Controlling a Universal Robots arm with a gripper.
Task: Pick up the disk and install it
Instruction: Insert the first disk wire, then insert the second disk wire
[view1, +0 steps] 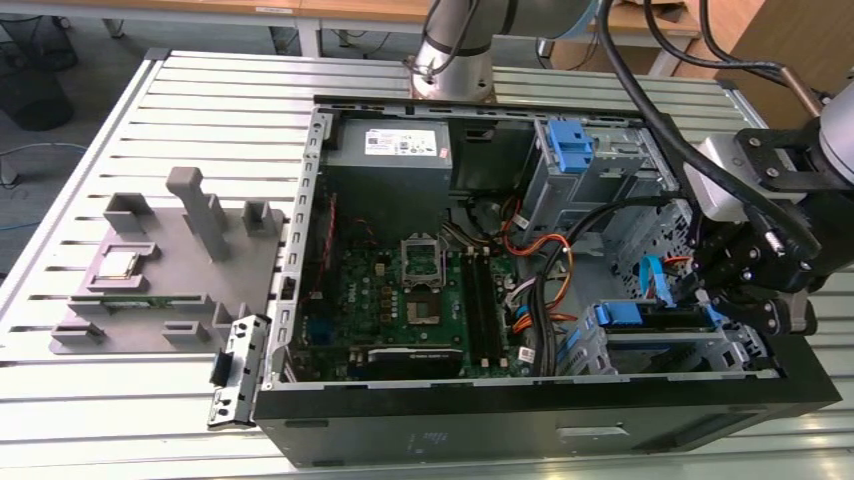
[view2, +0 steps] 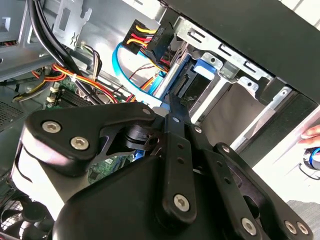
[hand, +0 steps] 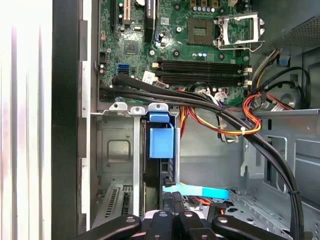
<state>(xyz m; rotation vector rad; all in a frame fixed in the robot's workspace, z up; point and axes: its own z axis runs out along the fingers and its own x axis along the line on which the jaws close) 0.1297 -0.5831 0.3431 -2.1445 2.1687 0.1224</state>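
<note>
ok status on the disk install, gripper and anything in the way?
Gripper down at the drive cage, at the case's right in the exterior view. Disk seated in the cage, blue carrier showing. Cable bundle crosses close by the cage.

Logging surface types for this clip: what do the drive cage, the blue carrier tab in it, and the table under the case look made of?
The drive cage looks like bare stamped sheet metal: dull grey, with punched slots and folded edges. The blue carrier tab seems moulded plastic, evenly coloured with a soft sheen. The table appears to be extruded aluminium, pale matte silver with parallel grooves. The gripper hangs over the cage.
</note>
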